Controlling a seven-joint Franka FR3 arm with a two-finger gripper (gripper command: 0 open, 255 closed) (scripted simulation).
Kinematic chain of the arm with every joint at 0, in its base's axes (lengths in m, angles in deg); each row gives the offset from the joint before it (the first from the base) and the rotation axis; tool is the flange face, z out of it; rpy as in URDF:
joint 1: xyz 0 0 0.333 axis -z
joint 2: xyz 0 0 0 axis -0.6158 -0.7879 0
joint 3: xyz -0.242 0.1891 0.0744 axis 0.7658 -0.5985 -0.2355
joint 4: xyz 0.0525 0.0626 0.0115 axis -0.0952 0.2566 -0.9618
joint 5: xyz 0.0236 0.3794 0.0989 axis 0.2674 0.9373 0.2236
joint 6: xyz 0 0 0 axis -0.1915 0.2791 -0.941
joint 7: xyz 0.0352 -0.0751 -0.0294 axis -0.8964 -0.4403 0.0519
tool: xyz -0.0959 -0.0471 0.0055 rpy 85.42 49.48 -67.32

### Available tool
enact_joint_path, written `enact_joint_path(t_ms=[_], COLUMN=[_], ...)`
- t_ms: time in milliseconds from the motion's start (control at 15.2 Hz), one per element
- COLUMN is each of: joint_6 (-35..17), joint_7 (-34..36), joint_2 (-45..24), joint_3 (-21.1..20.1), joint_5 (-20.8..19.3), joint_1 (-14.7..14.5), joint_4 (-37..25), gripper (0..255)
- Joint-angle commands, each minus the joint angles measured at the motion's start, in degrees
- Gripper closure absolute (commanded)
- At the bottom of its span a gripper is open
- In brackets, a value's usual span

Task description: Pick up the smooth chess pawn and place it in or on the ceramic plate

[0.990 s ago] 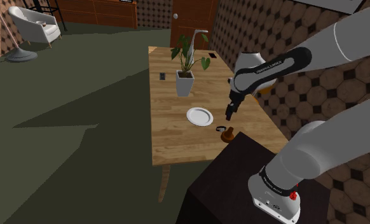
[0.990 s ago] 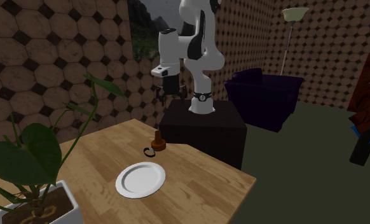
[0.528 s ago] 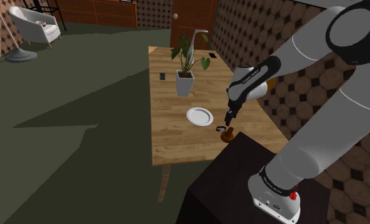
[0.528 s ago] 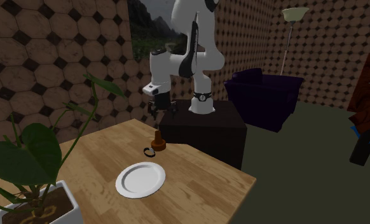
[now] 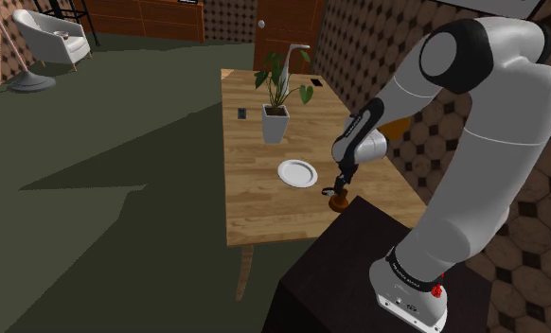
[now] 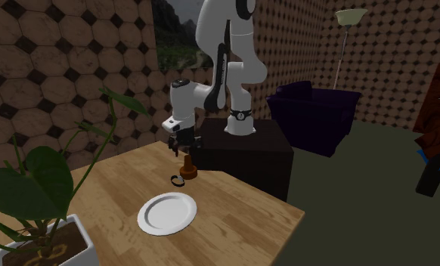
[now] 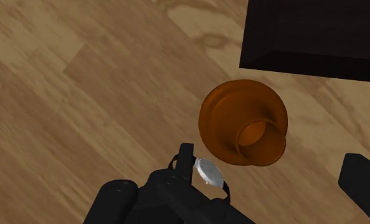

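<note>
A smooth brown pawn (image 5: 338, 200) stands upright on the wooden table (image 5: 264, 203), at the edge nearest the dark stand (image 5: 354, 270). My black gripper (image 5: 339, 184) hangs open just above it, pointing down. In the second exterior view the gripper (image 6: 182, 149) is right over the pawn (image 6: 187, 170). Seen from the hand, the pawn (image 7: 241, 130) lies ahead of and between the two spread fingers (image 7: 158, 197), untouched. The white plate (image 5: 297, 172) lies a short way off toward the plant; in the second exterior view this plate (image 6: 167, 213) sits in front of the pawn.
A small black-strapped watch (image 7: 208, 172) lies on the table touching distance from the pawn, under one finger. A potted plant (image 5: 276, 112) in a white pot stands beyond the plate. The stand's corner (image 7: 311, 32) is close behind the pawn. Small dark items lie further along the table.
The arm has swung over and the open gripper has come down from well above the table to just over the pawn. Pawn, watch and plate have not moved.
</note>
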Motion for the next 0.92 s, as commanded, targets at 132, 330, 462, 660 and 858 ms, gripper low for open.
enact_joint_path(t_ms=[132,330,462,660,858], joint_6=[-3.28,-4.56,-4.56,-4.55,-4.54], joint_7=[-1.5,-1.99,-1.98,-1.98,-1.98], joint_2=[-3.75,-5.26,-5.26,-5.26,-5.25], joint_3=[-1.65,-2.42,-2.42,-2.42,-2.42], joint_5=[1.91,2.57,2.57,2.57,2.57], joint_1=[1.6,2.31,2.32,2.32,2.31], joint_4=[-0.48,-0.7,-0.71,-0.71,-0.71], gripper=[0,0,0,0,255])
